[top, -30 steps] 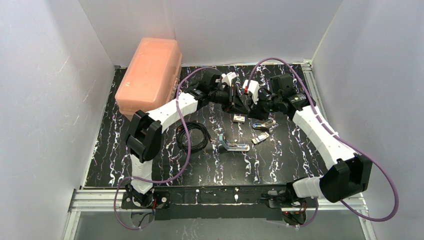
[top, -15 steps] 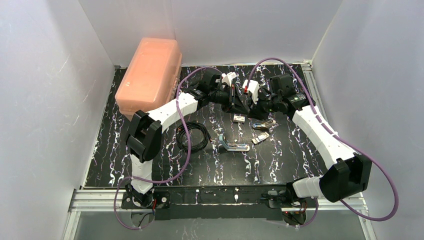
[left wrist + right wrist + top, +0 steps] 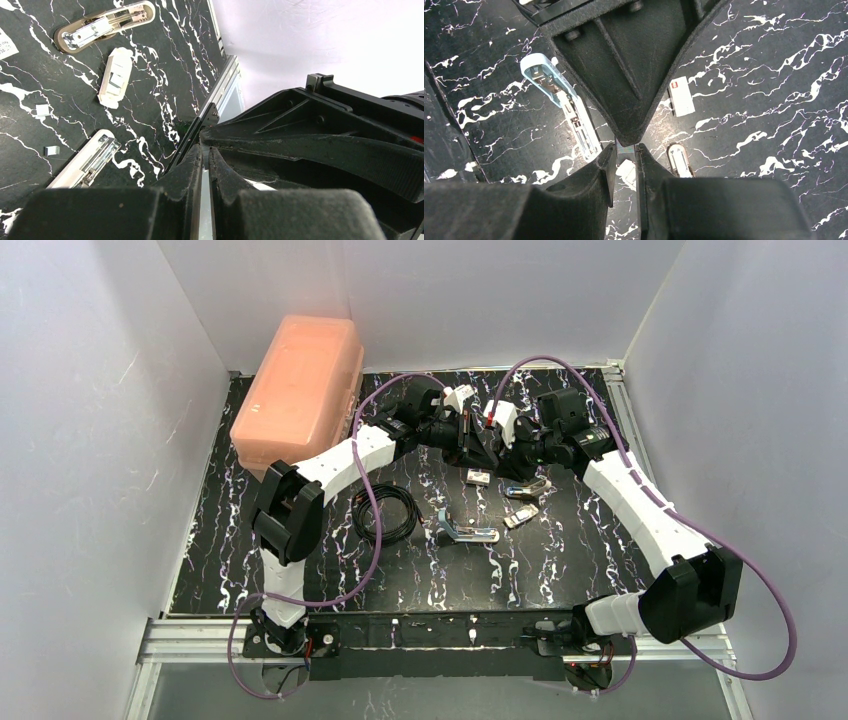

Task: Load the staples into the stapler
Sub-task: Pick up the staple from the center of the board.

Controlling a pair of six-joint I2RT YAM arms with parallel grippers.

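The left gripper (image 3: 204,150) and right gripper (image 3: 625,155) meet tip to tip above the black marbled table (image 3: 749,100). Between them sits the staples (image 3: 625,148), a tiny silvery strip.

The right gripper's jaws stand only a narrow slit apart, and the strip fills that slit from one finger to the other. The left gripper's jaws are closed together, and their tip comes down onto the strip's far edge from the opposite side, so both seem to have hold of it. The strip is too small to tell which way its long axis runs.

The stapler (image 3: 561,102) lies open on the table, below and just to the left of the right gripper's fingertips. Its long axis runs on a diagonal. The rounded light-blue end points away from the fingers, and the bare metal channel points in toward them. It touches neither gripper.

A small white block (image 3: 681,96) lies on the table on the other side of the fingertips.
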